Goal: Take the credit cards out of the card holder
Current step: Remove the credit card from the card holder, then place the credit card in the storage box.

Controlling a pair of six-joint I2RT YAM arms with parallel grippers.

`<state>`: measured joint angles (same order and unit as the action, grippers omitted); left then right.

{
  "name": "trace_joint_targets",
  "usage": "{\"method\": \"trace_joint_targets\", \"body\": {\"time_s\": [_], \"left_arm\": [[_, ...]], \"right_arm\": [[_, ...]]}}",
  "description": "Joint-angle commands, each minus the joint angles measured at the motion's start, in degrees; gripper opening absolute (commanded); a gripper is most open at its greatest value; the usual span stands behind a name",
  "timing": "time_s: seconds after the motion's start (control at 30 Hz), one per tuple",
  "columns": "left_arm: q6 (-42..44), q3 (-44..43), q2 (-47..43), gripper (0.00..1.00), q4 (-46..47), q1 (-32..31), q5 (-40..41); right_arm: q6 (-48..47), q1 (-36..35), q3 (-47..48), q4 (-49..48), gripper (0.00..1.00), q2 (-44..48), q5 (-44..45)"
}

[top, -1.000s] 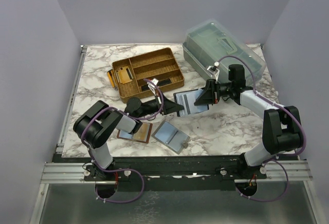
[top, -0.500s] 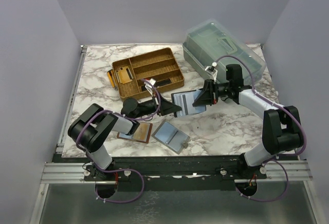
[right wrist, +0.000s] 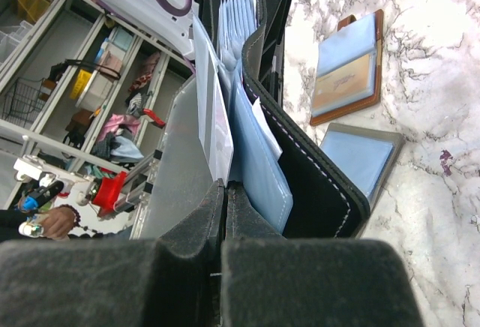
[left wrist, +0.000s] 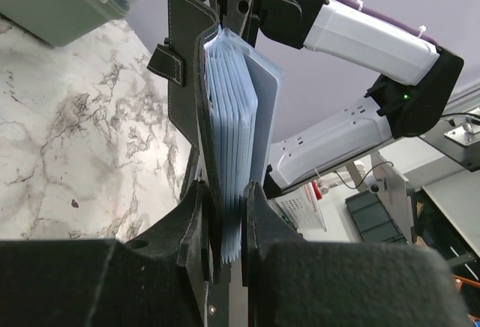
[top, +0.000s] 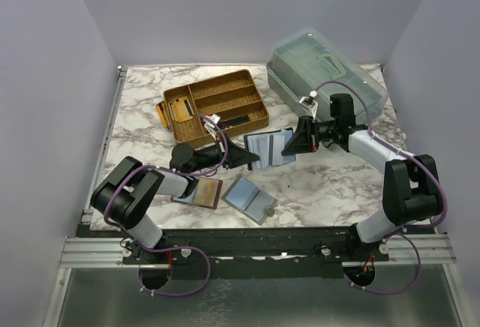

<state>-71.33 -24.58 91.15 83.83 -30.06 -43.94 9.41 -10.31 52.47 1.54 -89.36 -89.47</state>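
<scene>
The black card holder (top: 262,150) is held open above the table between both arms. My left gripper (top: 241,154) is shut on its left edge. In the left wrist view the jaws (left wrist: 225,222) clamp the black cover and the stack of blue-grey pockets (left wrist: 234,132), and the strap tab (left wrist: 166,63) hangs at the left. My right gripper (top: 297,141) is shut on the edge of a pale silvery credit card (right wrist: 213,128). That card stands among the pockets beside the black cover (right wrist: 319,188). The right jaws (right wrist: 225,192) are pressed together on it.
A brown holder with tan pockets (top: 198,191) and a grey holder (top: 249,199) lie open near the front edge. A gold divided tray (top: 217,106) with gold-tan cards (top: 178,109) sits behind. A clear lidded box (top: 326,72) stands at the back right.
My left gripper and the card holder have shifted left and slightly back. The right gripper has stayed nearly in place, still pinching the card.
</scene>
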Motion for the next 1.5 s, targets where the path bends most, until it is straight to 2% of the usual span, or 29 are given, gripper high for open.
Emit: {"method": "trace_joint_targets", "body": {"time_s": [0.0,0.5,0.57,0.7,0.73,0.97,1.17,1.23,1.3,1.47], "left_arm": [[-0.21,-0.29,-2.58,0.00,11.18,0.93,0.60],[-0.20,5.28,-3.20,0.00,11.08,4.74,-0.45],[-0.50,6.14,-3.97,0.00,11.02,6.20,-0.37],[-1.43,7.76,-6.13,0.00,9.49,9.59,-0.57],[-1.18,7.97,-7.13,0.00,7.96,10.41,-0.58],[3.98,7.08,-20.12,0.00,-12.26,17.62,0.23],[16.44,0.39,-37.07,0.00,-46.90,25.43,6.06],[19.50,-1.94,-40.02,0.00,-54.12,28.18,7.18],[21.62,-4.08,-41.01,0.00,-58.93,30.87,7.29],[25.12,-8.99,-38.95,0.00,-63.47,34.82,10.53]], "right_arm": [[-1.19,0.58,0.82,1.29,0.00,-0.04,-0.81],[-1.15,3.02,0.52,0.68,0.00,1.94,-1.62],[-4.80,3.01,1.86,4.90,0.00,2.65,-1.94],[-24.81,3.10,8.64,24.98,0.00,4.01,0.87],[-26.86,3.04,9.95,27.82,0.00,4.58,2.05],[-30.98,3.07,18.67,33.59,0.00,7.53,9.68],[-31.79,3.01,33.96,39.84,0.00,-0.02,17.52],[-30.94,2.76,38.88,40.06,0.00,-3.95,20.45],[-33.69,1.62,45.64,43.85,0.00,-9.12,25.33],[-41.60,-1.71,67.93,55.94,0.00,-23.22,36.24]]}}
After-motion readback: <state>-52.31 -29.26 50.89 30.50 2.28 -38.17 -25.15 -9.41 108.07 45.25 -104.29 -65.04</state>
